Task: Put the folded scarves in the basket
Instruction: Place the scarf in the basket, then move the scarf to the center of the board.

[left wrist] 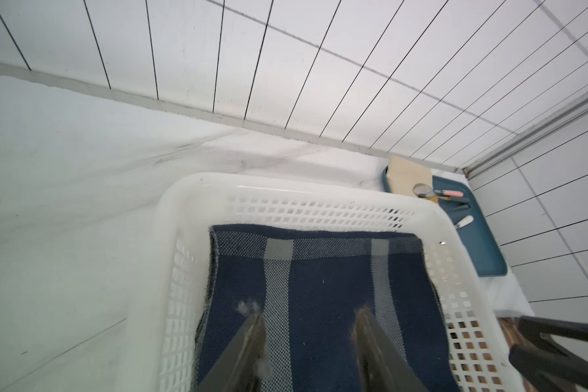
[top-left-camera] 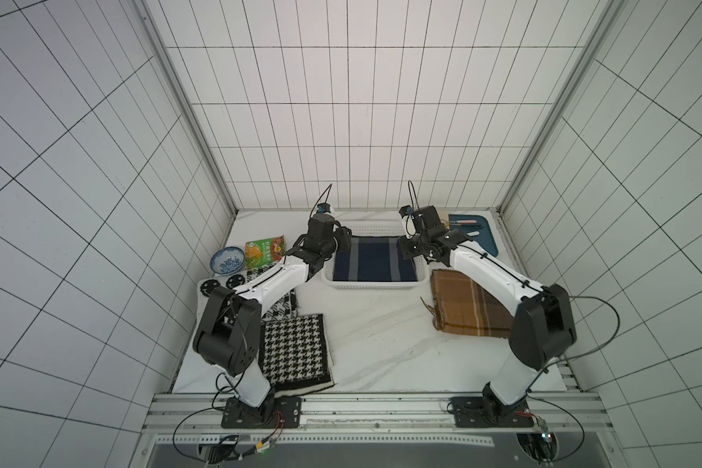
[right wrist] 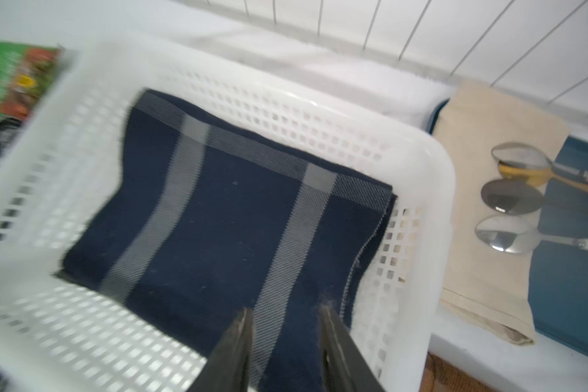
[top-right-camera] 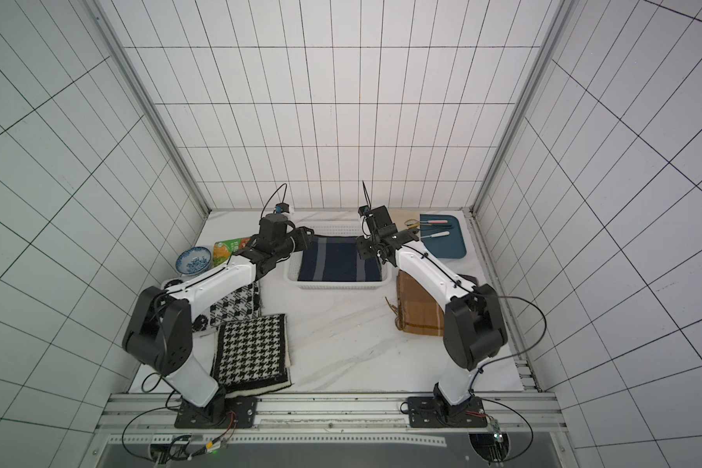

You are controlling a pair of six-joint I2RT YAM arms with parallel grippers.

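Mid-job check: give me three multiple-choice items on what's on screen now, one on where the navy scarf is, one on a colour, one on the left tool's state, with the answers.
1. Where does the navy scarf lie?
A. On the bare table
B. In the white basket
C. On the blue tray

2. What colour are its stripes?
A. Grey
B. Red
C. Yellow

3. How does the left tool stand?
A. Shut on the scarf's corner
B. Shut on the basket's rim
C. Open above the scarf

Answers:
1 B: the basket's perforated walls surround it in both wrist views.
2 A: pale grey bands cross the navy cloth.
3 C: its fingers stand apart, with flat cloth showing between them.
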